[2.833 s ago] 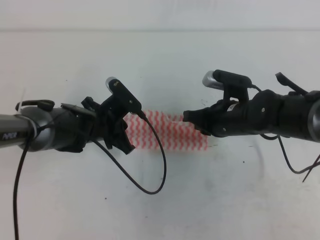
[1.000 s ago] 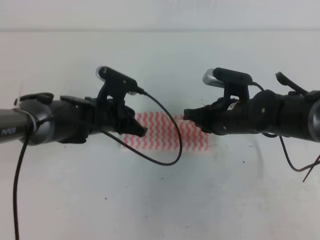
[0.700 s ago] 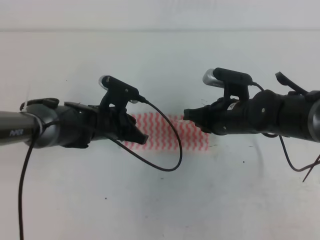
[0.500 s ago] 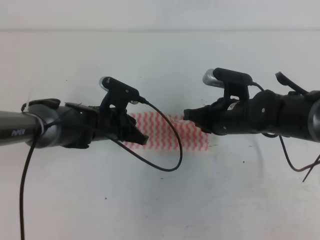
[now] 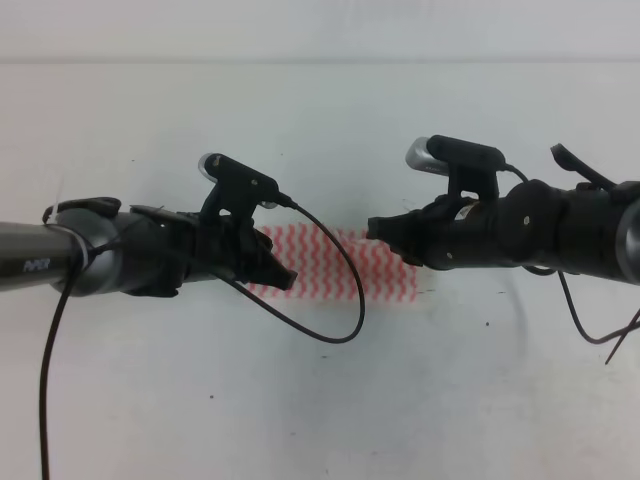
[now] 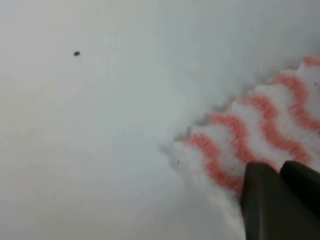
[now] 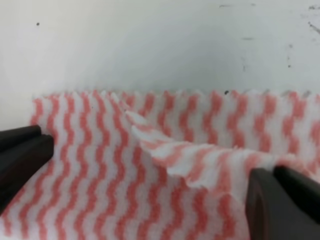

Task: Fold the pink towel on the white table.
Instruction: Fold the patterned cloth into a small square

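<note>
Presently, my left hand (image 5: 283, 277) sits at the left end of the pink towel (image 5: 340, 263), low over the surface (image 5: 320, 400). In the left wrist view its two dark fingers (image 6: 272, 200) stand pressed side by side at the lower right, with the towel's corner (image 6: 260, 130) lying just beyond them. I cannot tell from either view whether any cloth is pinched between them; the fingers themselves appear clenched together.

My right hand (image 5: 385, 232) is at the towel's right part, pointing left toward the other hand. In the right wrist view its two fingers stand close together at the lower right; the dark shape at the left edge, over flat cloth, is part of the other arm. The hand is closed, pinching a fold of the towel. A raised ridge of cloth (image 7: 200, 157) runs from the towel's middle toward the fingers, ending between them.

The towel lies near the middle of the surface, between the two arms, as a long band with wavy pink and white stripes. Its far edge (image 7: 170, 93) is scalloped and lies flat.

A black cable (image 5: 335, 310) loops from the left wrist camera (image 5: 238, 180) across the towel. Beyond the towel, the surface carries small dark specks (image 7: 290, 47).
</note>
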You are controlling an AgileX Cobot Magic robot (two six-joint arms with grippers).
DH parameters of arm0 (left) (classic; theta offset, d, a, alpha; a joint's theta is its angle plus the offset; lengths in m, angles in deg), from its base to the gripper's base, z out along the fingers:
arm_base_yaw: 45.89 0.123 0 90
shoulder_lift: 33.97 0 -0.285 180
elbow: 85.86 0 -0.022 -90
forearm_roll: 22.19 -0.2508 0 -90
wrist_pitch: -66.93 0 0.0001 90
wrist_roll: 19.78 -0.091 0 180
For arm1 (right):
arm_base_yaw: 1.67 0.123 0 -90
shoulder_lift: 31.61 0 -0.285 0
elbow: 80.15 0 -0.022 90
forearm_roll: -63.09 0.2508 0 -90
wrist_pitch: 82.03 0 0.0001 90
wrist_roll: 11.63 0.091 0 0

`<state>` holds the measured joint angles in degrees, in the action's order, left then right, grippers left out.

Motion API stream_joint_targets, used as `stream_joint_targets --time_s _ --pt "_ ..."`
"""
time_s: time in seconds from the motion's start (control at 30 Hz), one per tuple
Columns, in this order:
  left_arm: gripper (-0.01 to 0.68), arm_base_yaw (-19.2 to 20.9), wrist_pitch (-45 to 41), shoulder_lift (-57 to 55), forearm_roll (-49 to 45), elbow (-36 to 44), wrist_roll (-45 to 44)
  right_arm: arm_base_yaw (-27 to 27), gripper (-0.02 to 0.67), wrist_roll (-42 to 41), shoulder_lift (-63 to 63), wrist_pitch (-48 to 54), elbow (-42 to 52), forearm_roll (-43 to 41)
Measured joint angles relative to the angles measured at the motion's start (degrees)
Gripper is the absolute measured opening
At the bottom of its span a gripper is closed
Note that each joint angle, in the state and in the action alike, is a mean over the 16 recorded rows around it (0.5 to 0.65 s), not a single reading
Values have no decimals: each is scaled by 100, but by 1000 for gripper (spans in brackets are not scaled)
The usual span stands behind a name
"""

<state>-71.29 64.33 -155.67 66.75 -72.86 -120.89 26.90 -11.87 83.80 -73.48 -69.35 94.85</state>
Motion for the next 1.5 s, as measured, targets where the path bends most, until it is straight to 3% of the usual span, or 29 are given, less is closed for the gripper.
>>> stream_joint_targets --time_s 0.43,1.03,1.27,1.5 --pt "39 -1 20 -1 -97 2 -38 1 -3 24 3 -167 0 2" --pt "39 0 38 0 -195 0 -75 -81 251 24 6 -344 1 4" --pt "39 0 62 71 -196 -36 -184 -183 277 19 -16 -369 0 0" --pt "39 -1 74 324 -193 -146 -236 -232 253 3 -94 -72 -57 -40"
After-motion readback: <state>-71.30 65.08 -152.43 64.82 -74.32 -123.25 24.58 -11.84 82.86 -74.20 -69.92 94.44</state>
